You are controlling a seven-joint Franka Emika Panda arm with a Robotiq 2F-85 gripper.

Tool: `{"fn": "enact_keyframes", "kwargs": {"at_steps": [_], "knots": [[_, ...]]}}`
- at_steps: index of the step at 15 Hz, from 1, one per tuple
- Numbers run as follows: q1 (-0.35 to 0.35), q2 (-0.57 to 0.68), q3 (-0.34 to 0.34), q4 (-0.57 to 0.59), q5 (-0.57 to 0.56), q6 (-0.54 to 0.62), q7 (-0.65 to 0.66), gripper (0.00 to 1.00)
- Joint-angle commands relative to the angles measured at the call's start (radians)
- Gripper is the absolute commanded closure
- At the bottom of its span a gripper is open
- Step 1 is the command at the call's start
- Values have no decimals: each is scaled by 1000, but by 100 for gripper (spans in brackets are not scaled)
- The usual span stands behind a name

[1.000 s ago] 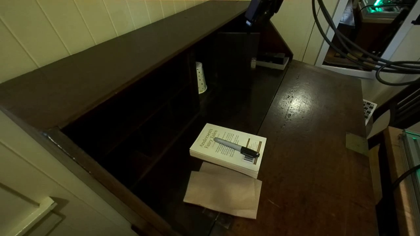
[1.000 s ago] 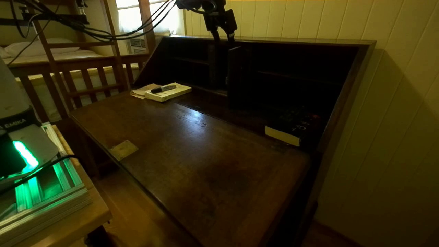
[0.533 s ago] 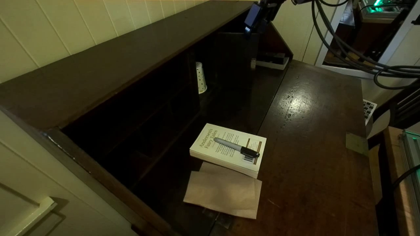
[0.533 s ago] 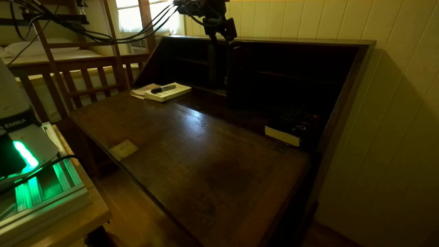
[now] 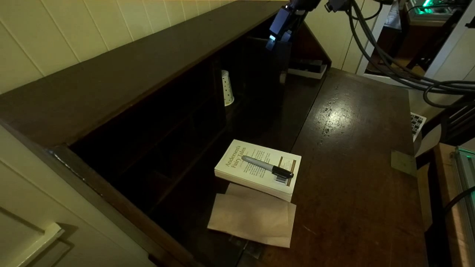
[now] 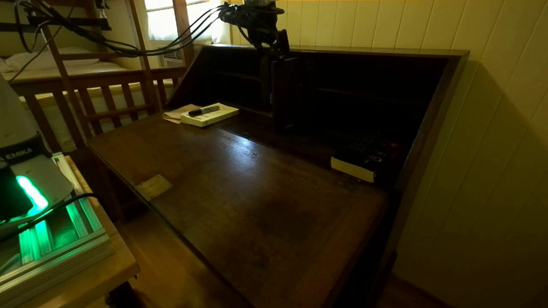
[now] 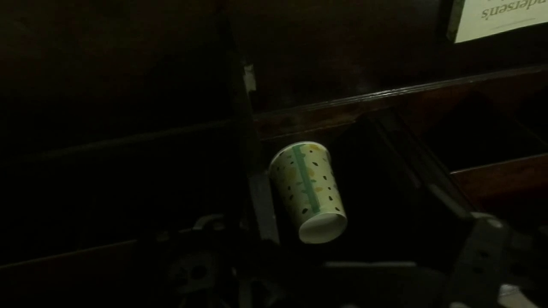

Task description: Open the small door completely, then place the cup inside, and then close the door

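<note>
The small door (image 5: 268, 70) is a dark upright panel standing partly open; it also shows in an exterior view (image 6: 286, 92) and edge-on, with a pale catch, in the wrist view (image 7: 246, 111). The white speckled cup (image 5: 227, 89) stands upside down inside the compartment behind the doorway; in the wrist view (image 7: 306, 184) its base faces up. The cup is hidden in an exterior view. My gripper (image 5: 279, 38) is at the door's top edge. In the wrist view its fingers (image 7: 355, 205) are wide apart with nothing gripped. One finger is beside the door; contact is unclear.
A white book (image 5: 237, 165) with a grey marker (image 5: 258, 163) on it lies on the desk beside brown paper (image 5: 252, 218). A thick dark book (image 6: 364, 158) lies at the desk's end. The desk's top board (image 5: 111, 63) and dark shelf dividers surround the compartment.
My gripper has moved lower and toward the cup's compartment, tilting as it went. The door's free edge has swung toward the compartment opening. The cup has not moved.
</note>
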Motion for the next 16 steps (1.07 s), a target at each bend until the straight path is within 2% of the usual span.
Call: {"fn": "enact_keyframes", "kwargs": {"at_steps": [1, 4, 11, 16], "knots": [[-18, 35, 45, 45, 129, -53, -120, 0], [-8, 69, 70, 68, 179, -62, -146, 0], [-3, 139, 152, 126, 319, 29, -141, 0], [8, 149, 181, 145, 337, 49, -144, 0]]}}
